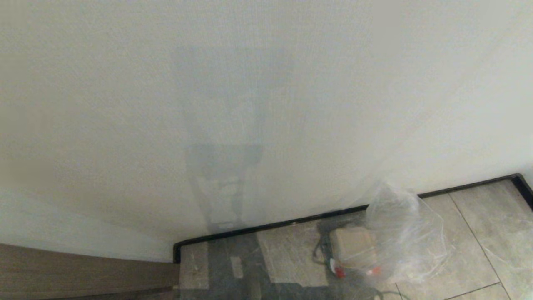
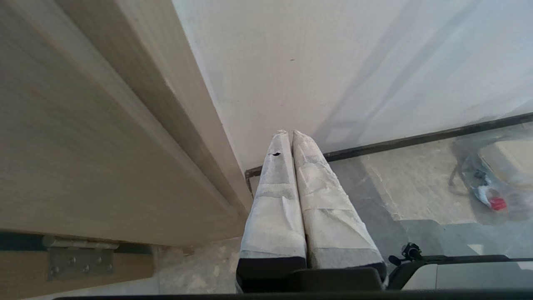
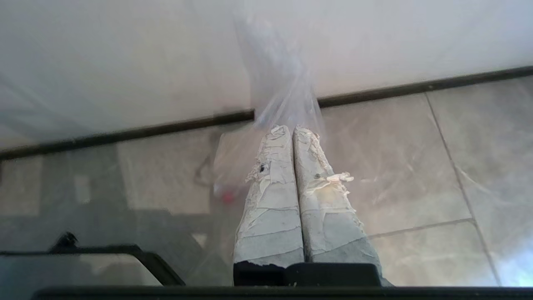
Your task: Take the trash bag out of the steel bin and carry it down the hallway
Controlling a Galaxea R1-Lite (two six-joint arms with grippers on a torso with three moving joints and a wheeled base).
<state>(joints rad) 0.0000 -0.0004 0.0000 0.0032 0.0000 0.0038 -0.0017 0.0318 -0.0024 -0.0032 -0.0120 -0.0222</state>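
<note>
The trash bag (image 1: 406, 233) stands on the hallway floor tiles (image 1: 470, 233) against the white wall, clear and crinkly, with a beige block and red bits inside. It also shows at the edge of the left wrist view as the trash bag (image 2: 499, 179). My right gripper (image 3: 291, 128) is shut, its taped fingers pressed together. The trash bag (image 3: 279, 96) rises just beyond its tips, and nothing shows between the fingers. My left gripper (image 2: 290, 132) is shut and empty, pointing at the wall corner. Neither gripper appears in the head view. The steel bin is out of view.
A white wall (image 1: 266, 104) with a dark baseboard (image 1: 291, 220) fills the view close ahead. A wooden door (image 2: 83, 125) with a hinge stands on the left and meets the wall at a corner. Part of my own base (image 2: 458, 273) shows low in the left wrist view.
</note>
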